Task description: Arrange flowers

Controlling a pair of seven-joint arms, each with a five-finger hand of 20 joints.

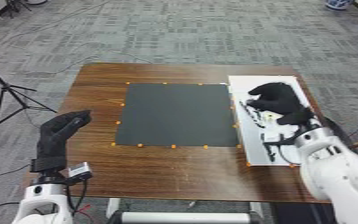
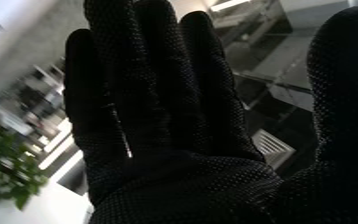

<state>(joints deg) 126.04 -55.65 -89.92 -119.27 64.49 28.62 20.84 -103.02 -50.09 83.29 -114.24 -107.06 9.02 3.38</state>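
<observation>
The right hand [image 1: 278,99], black-gloved, is above the white rectangular board [image 1: 257,80] at the right of the head view. Its fingers are straight and its thumb stands apart, clasping nothing. Just beside it, toward the middle of the board, lies a small pale thing with a yellowish spot [image 1: 268,118]; whether it is a flower I cannot tell. Slender dark pieces [image 1: 269,148] lie on the board's lower part.

The left hand [image 1: 62,128], also black-gloved, is at the left of the frame, its fingers relaxed and free. A dark grey square mat [image 1: 175,115] lies mid-frame on the brown wooden table [image 1: 158,172], left of the board.
</observation>
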